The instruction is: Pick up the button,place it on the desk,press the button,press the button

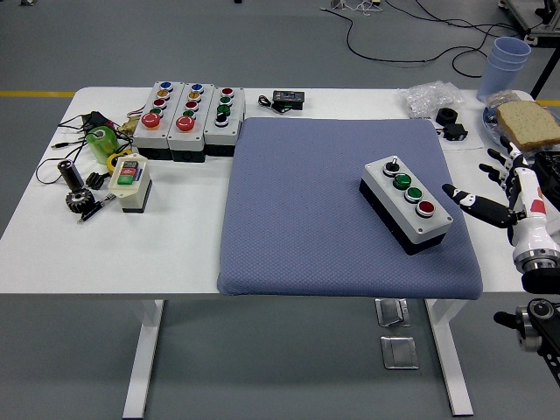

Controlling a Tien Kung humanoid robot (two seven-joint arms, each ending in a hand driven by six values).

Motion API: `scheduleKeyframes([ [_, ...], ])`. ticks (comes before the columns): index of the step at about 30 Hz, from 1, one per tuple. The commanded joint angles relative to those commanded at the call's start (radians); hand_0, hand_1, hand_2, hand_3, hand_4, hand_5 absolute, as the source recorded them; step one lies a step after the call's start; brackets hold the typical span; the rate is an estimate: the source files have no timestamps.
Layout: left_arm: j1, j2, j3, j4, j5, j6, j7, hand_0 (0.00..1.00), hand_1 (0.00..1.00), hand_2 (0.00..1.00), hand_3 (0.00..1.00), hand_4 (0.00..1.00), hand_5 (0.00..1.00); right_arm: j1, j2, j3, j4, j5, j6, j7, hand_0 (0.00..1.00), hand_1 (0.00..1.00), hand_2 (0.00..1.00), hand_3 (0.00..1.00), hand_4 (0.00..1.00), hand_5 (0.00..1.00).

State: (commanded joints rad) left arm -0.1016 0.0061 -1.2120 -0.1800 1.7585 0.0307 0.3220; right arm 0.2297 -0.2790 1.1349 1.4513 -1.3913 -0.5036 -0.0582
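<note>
Grey and white, the button box (pixel 407 204) already lies on the blue mat (pixel 306 227), turned at an angle, its black knob, two green buttons and one red button (pixel 426 207) in a row facing up. The right hand (pixel 512 197) is at the table's right edge, just beside the box but not touching it; its fingers are spread and hold nothing. The left arm is not in view.

I think the pressing step is next, and here is the risk: the buttons sit close together, so a spread hand may push two at once (or the wrong colour). Also the mat looks soft, and the box may tip or slide if the finger comes from the side rather than from above.
</note>
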Motion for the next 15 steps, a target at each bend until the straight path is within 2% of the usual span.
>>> scheduleKeyframes([
  [3,0.001,0.0,0.0,0.0,0.003,-0.001,0.001,0.645,0.62,0.6,0.566,0.316,0.865,0.01,-0.002,-0.022,0.011,-0.071,0.019,-0.01,0.912,0.818,0.919,0.983,0.998,0.078],
  [9,-0.001,0.002,0.003,0.0,0.001,-0.003,0.002,0.646,0.62,0.6,0.566,0.316,0.865,0.051,-0.003,-0.091,0.015,-0.094,0.036,-0.016,0.915,0.824,0.921,0.978,0.998,0.086],
  [13,-0.006,0.002,0.004,0.0,-0.009,-0.001,0.001,0.645,0.62,0.6,0.566,0.317,0.866,0.088,0.006,-0.12,-0.007,-0.142,0.047,-0.051,0.926,0.827,0.923,0.975,0.998,0.1],
  [15,-0.01,0.003,0.002,0.0,-0.01,0.0,0.001,0.645,0.62,0.6,0.566,0.317,0.866,0.119,0.014,-0.131,-0.028,-0.182,0.074,-0.092,0.926,0.827,0.923,0.975,0.998,0.1],
])
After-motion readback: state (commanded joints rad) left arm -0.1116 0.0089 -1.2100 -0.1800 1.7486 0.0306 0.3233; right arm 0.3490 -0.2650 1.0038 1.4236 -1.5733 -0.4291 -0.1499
